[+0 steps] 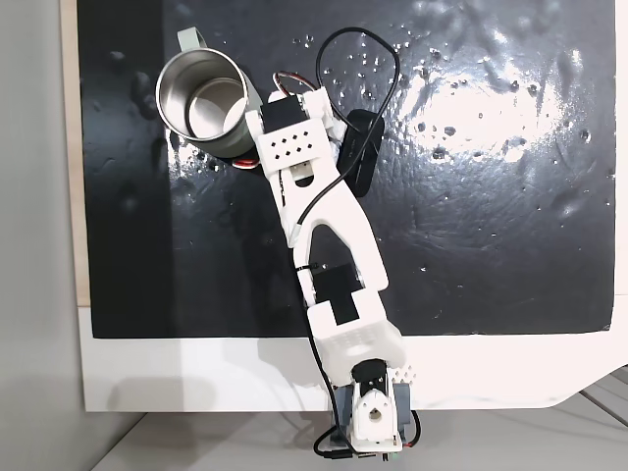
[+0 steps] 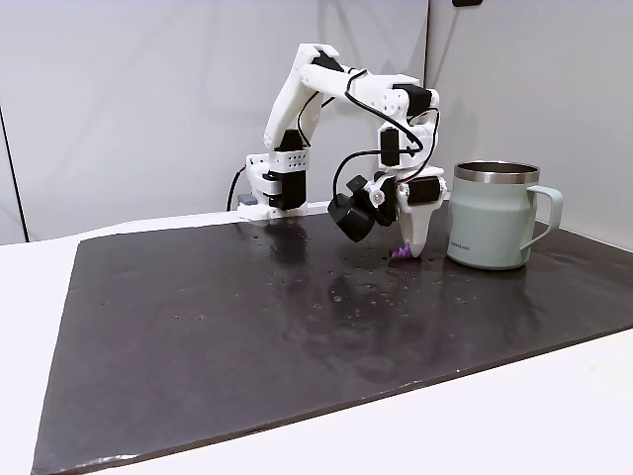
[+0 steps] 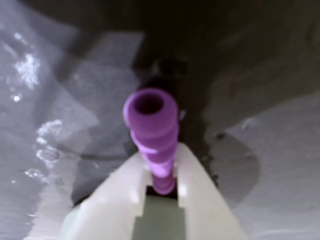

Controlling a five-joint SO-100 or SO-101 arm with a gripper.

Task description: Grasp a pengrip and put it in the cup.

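Clamping the pengrip only near its lower end, the hand stands low on the dark mat, just left of the cup in a fixed view. The soft piece may slip out during lifting.

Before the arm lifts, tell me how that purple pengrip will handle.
The pengrip is a hollow ribbed tube, so it probably squashes slightly and grips well between the end effector's fingers. It looks tiny beside the cup, so likely very light. Being round, it may roll if dropped on the mat.
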